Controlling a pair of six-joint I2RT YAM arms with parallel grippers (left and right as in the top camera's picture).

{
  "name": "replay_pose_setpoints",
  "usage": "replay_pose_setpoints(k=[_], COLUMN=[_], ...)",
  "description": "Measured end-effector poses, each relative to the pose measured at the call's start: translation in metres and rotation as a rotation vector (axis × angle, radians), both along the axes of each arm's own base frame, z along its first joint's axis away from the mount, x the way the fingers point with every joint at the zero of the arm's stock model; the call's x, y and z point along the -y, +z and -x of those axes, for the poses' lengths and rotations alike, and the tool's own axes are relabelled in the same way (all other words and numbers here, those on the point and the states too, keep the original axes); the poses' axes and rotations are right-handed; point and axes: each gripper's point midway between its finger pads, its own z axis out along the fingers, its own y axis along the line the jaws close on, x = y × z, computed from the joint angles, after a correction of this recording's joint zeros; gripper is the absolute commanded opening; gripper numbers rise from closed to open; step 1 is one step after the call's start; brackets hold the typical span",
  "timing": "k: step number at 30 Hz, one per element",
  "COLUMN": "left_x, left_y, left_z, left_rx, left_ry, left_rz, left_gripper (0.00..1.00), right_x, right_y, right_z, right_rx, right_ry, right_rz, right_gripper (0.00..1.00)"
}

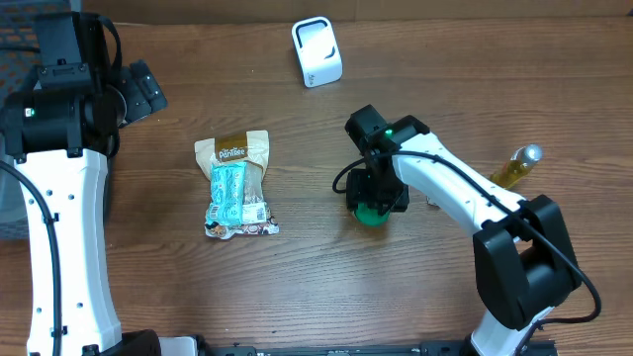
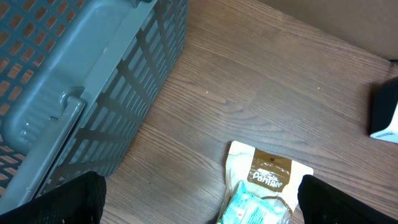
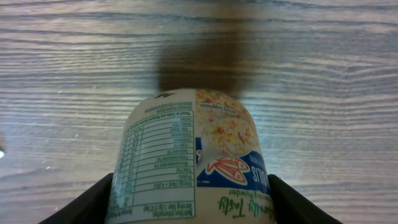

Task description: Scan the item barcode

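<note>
Wood table (image 1: 297, 287) fills the overhead view. A grey-blue slatted basket (image 2: 74, 74) sits at its far left edge, seen close up by the left wrist cam.

Left arm (image 1: 64, 227), white w/ black joints, runs up the left side. The left claw (image 1: 143, 94) is wide open w/ nothing in it, its fingers (image 2: 74, 196) at the bottom corners of the wrist view (image 2: 202, 196), above the top of the bag.

Right arm (image 1: 455, 193) reaches in from the lower right to mid-table. The right claw (image 1: 376, 193) is clamped on the jar (image 3: 193, 155), one finger each side.

Snack bag (image 1: 237, 185) lies flat, left of centre, apart from everything.

White scanner (image 1: 316, 51) stands at the far edge, well apart from the jar.

The jar's green end (image 1: 372, 215) shows under the claw. Nutrition panel and fish logo face the wrist cam; no barcode legible. Can't tell if it's lifted or on the wood.

Small yellow bottle (image 1: 516, 168) w/ silver cap lies at the right.
</note>
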Motion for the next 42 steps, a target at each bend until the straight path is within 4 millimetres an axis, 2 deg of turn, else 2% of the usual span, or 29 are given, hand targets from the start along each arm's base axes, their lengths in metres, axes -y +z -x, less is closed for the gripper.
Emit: replay_pose_setpoints(k=[3, 5, 6, 8, 9, 10, 23, 25, 30, 35, 39, 42], left_x=[0.0, 0.0, 0.0, 0.0, 0.0, 0.0, 0.0, 0.0, 0.0, 0.0, 0.0, 0.0], left_y=[0.0, 0.0, 0.0, 0.0, 0.0, 0.0, 0.0, 0.0, 0.0, 0.0, 0.0, 0.0], left_z=[0.0, 0.0, 0.0, 0.0, 0.0, 0.0, 0.0, 0.0, 0.0, 0.0, 0.0, 0.0], left_rx=[0.0, 0.0, 0.0, 0.0, 0.0, 0.0, 0.0, 0.0, 0.0, 0.0, 0.0, 0.0], left_ry=[0.0, 0.0, 0.0, 0.0, 0.0, 0.0, 0.0, 0.0, 0.0, 0.0, 0.0, 0.0], left_rz=[0.0, 0.0, 0.0, 0.0, 0.0, 0.0, 0.0, 0.0, 0.0, 0.0, 0.0, 0.0], left_gripper=[0.99, 0.99, 1.0, 1.0, 1.0, 1.0, 1.0, 1.0, 0.99, 1.0, 0.99, 1.0], right_x=[0.002, 0.001, 0.001, 0.001, 0.001, 0.0, -0.003, -0.004, 0.004, 0.003, 0.006, 0.007], right_y=[-0.003, -0.003, -0.003, -0.003, -0.003, -0.003, -0.003, -0.002, -0.003, -0.009, -0.02, -0.023], right_z=[0.0, -0.001, -0.001, -0.001, -0.002, -0.003, -0.029, -0.032, -0.019, -0.022, -0.017, -0.017], right_rx=[0.002, 0.007, 0.006, 0.009, 0.012, 0.019, 0.131, 0.144, 0.094, 0.114, 0.108, 0.109], right_ry=[-0.001, -0.001, -0.002, -0.001, -0.002, 0.0, -0.006, 0.004, 0.018, 0.021, 0.021, 0.016], right_rz=[0.007, 0.005, 0.005, 0.007, 0.006, 0.002, 0.005, 0.0, 0.036, 0.028, 0.032, 0.036], right_gripper=[0.66, 0.75, 0.82, 0.89, 0.99, 1.0, 1.0, 0.96, 0.94, 0.91, 0.82, 0.81])
